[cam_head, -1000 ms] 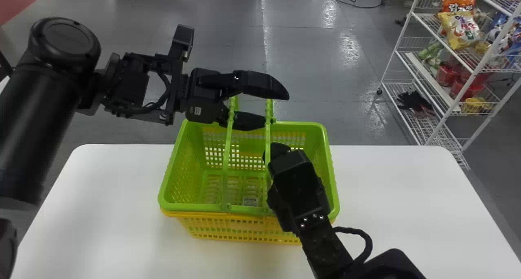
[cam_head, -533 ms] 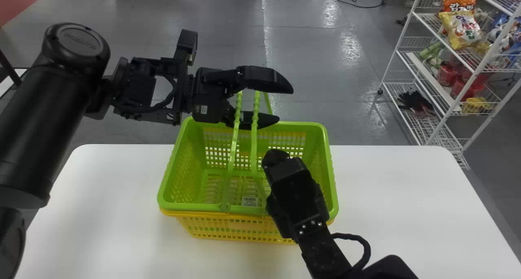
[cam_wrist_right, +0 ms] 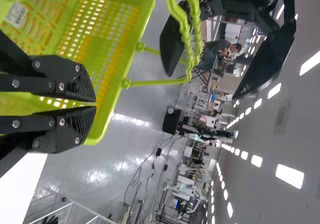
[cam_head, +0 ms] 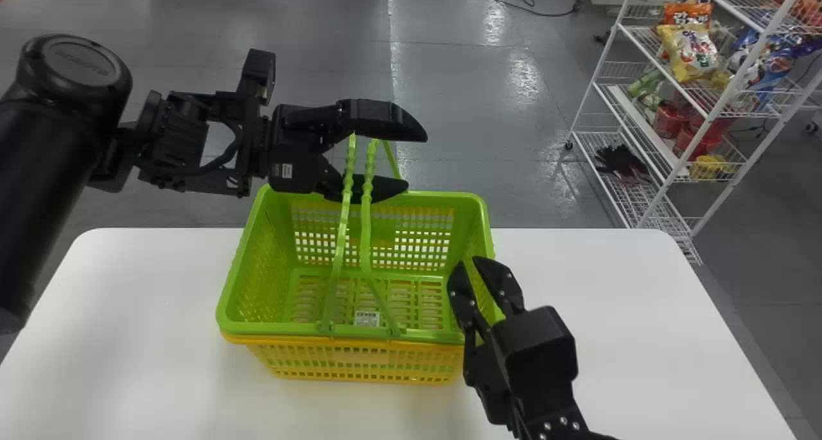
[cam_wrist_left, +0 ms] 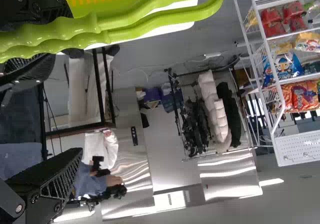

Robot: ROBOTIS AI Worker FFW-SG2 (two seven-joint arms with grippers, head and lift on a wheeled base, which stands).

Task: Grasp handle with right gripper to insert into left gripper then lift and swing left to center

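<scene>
Looking down from the robot's head, I see a bright green, open-lattice plastic basket (cam_head: 289,329) nested in a yellow lattice plastic basket (cam_head: 359,367), both on a white, round-cornered table (cam_head: 128,299). The green basket's two slim, wavy green plastic handles (cam_head: 365,234) stand raised above it, left of its middle. The left gripper (cam_head: 414,162) hangs over the basket's far side, fingers spread wide. The handles run up across its lower finger toward the upper one, yet it has no grip on them; I can't tell whether they touch it. The right gripper (cam_head: 467,266) is at the basket's right end, fingers a little parted, holding nothing. Well beyond the basket to the right is a white wire rack (cam_head: 732,90) of snack packets (cam_head: 690,51).

From the left wrist, the handles pass close by one finger of the widely opened left gripper (cam_wrist_left: 72,104). A rail of dark and white coats (cam_wrist_left: 212,104) is well apart from the basket.

From the right wrist, the right gripper (cam_wrist_right: 95,104) shows a narrow gap between its fingers, beside the basket's lattice wall, with the handles well apart from it.
</scene>
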